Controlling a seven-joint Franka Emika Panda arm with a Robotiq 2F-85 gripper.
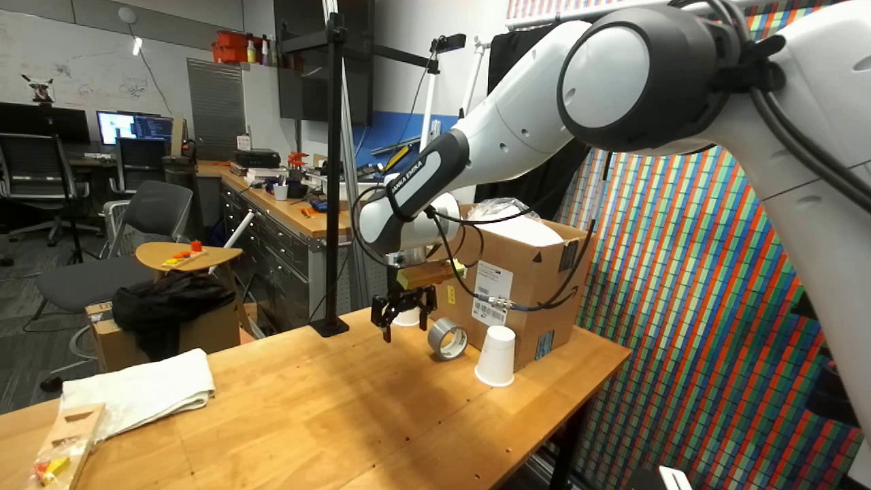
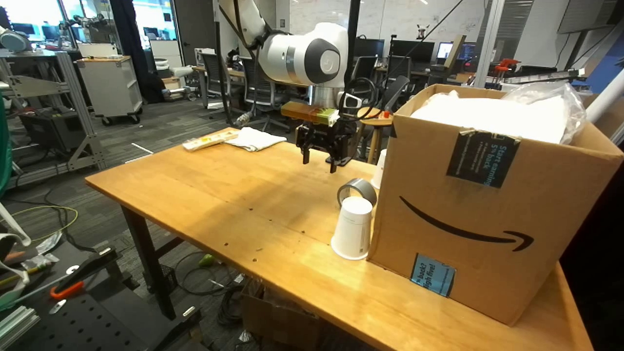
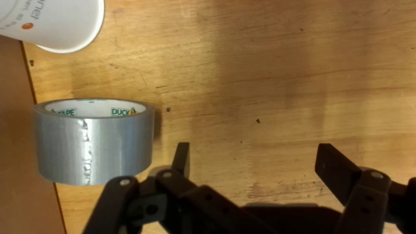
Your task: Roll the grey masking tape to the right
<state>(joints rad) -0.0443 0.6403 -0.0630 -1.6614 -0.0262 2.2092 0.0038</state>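
Observation:
The grey masking tape (image 1: 436,336) stands upright on its rolling edge on the wooden table, beside a cardboard box. It also shows in an exterior view (image 2: 359,184), partly hidden behind a white upturned cup. In the wrist view the tape (image 3: 94,149) is at the left, with its silver band facing the camera and a printed white inside. My gripper (image 1: 405,331) is open and empty above the table, close to the tape but apart from it. In the wrist view the gripper (image 3: 252,152) has both fingers wide apart, to the right of the tape. It also shows in an exterior view (image 2: 319,165).
A white upturned cup (image 1: 497,357) stands near the tape, also in the wrist view (image 3: 68,22). Another cup (image 1: 408,317) stands on the tape's far side, by the cardboard box (image 2: 487,209). A white cloth (image 1: 139,391) and a wooden tray (image 1: 71,435) lie at the table's other end.

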